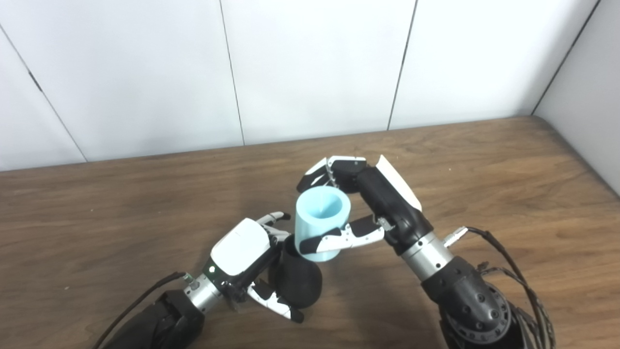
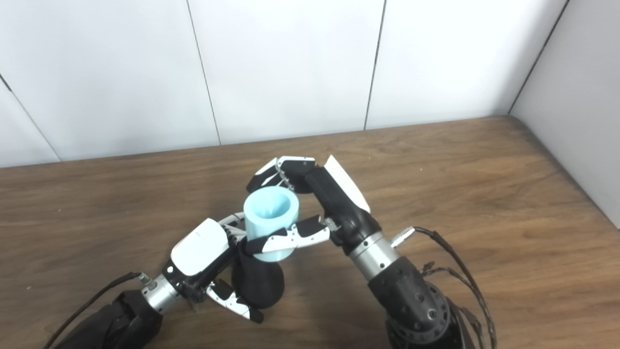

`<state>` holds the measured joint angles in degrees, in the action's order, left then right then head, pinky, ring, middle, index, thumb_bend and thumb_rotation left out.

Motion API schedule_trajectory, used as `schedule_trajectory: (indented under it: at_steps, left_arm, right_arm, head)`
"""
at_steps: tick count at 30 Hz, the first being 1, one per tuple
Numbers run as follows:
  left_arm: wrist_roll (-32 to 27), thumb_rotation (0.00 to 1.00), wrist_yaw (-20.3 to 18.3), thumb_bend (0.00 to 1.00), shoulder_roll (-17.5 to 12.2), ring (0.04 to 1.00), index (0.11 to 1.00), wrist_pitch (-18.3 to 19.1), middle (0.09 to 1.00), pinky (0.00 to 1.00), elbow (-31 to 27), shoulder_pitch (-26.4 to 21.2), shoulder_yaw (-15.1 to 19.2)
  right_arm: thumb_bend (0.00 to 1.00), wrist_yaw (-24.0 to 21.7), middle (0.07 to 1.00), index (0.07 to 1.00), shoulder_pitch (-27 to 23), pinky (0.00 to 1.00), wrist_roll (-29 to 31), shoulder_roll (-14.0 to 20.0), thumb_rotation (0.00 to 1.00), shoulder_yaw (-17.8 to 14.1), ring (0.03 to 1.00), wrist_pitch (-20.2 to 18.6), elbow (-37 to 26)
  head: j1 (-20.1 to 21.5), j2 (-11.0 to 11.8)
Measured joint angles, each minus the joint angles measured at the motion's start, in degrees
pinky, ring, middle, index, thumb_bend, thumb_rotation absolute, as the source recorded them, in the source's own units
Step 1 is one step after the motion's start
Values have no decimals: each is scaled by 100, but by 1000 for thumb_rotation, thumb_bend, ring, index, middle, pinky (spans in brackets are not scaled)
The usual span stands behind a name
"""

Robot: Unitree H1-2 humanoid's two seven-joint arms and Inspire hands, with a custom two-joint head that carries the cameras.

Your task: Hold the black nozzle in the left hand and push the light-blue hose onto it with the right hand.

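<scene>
Light-blue hose (image 1: 322, 219), short thick-walled tube with open round mouth facing up, lower end meeting the black nozzle (image 1: 296, 281), bulbous matte body, right hand (image 1: 361, 203) clasping the hose, left hand (image 1: 252, 261) wrapped round the nozzle, above wooden table (image 1: 484, 184).

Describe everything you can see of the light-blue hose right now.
The hose is a short, wide, light-blue tube, smooth and matte like plastic or rubber. Its open upper end faces the cameras, tilted slightly, showing a hollow inside. The right hand grips it, fingers behind the rim and thumb across the front. Its lower end meets the top of the black nozzle, held by the left hand above the table.
</scene>
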<state>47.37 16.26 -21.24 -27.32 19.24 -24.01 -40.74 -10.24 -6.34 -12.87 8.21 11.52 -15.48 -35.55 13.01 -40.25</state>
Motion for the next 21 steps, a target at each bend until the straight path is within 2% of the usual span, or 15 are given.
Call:
schedule_trajectory:
  at_steps: [14,19,21]
  left_arm:
    - [4,0,-6,523,3,511,501,0,469,844,-4,1,1]
    - [6,0,-8,522,3,510,506,0,464,846,-6,1,1]
    - [6,0,-15,522,3,509,505,0,465,836,-19,5,5]
  right_arm:
    - [516,38,484,516,0,269,14,-203,0,51,398,930,636]
    - [514,102,485,523,-9,247,-9,-292,0,24,380,1151,747]
    - [516,111,483,517,-22,270,-16,-295,0,19,399,1210,780]
  head:
    - [-44,26]
    - [-70,26]
    - [-70,9]
